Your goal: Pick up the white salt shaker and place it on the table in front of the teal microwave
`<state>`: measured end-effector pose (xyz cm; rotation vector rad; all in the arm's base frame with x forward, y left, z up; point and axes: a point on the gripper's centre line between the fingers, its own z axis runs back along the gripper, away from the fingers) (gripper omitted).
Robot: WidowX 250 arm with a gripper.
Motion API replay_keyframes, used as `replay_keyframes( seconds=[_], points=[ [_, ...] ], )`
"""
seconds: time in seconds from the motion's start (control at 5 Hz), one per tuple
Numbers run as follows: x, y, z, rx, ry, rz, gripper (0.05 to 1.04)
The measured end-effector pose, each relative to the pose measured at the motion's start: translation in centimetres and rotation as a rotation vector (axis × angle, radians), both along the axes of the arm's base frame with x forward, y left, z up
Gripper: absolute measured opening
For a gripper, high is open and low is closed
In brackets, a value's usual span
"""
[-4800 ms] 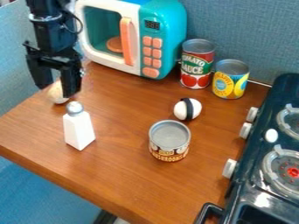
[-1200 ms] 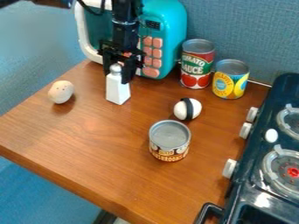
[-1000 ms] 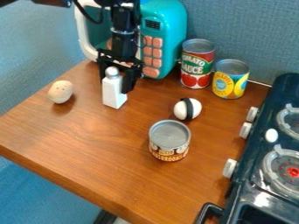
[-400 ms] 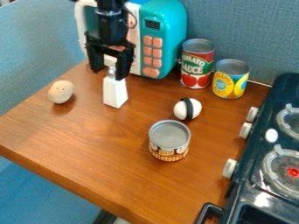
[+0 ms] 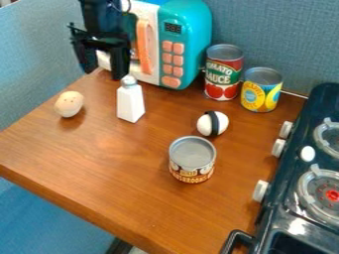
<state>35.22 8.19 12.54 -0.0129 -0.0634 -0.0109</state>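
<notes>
One gripper [image 5: 104, 74]: upper left of the frame, hanging from the black arm [image 5: 99, 17] in front of the microwave [image 5: 189, 30]; its two fingers are spread apart, with nothing between them.
Shaker [image 5: 130, 103]: left of centre in the upper half, white with a grey top, upright on the table [image 5: 119, 193]; its top is just beside the tip of the gripper's right-hand finger in the frame, and whether they touch I cannot tell.
Speckled egg [image 5: 69, 104]: left side of the frame, pale, well apart from the shaker.
Banded egg [image 5: 204, 124]: right of centre, white with a black band around it.
Short can [image 5: 192, 156]: just below and right of centre, upright, grey lid, dark label with pale shapes.
Red can [image 5: 224, 74]: upper right of centre, upright, its label red and green with tomatoes pictured on it.
Yellow can [image 5: 261, 93]: upper right, upright, shorter than the red can and near it.
Microwave: top of the frame, left of centre, teal and white, with an orange handle [image 5: 143, 47] and orange buttons [image 5: 177, 48].
Stove [image 5: 286, 184]: right edge, dark, with white knobs along its left side and round burners on top.
Wall [image 5: 281, 39]: blue, across the upper right.
</notes>
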Motion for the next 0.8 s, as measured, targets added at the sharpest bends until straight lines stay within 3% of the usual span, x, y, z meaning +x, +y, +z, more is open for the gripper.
replay_keyframes(
  seconds=[0.2, 0.4, 0.8],
  points=[
    [-2.2, 0.3, 0.0, 0.054, 0.037, 0.02, 1.001],
    [-2.8, -1.3, -0.7, 0.064, 0.056, -0.01, 1.001],
    [-3.1, -5.7, -1.6, 0.059, 0.013, -0.099, 1.001]
  ],
)
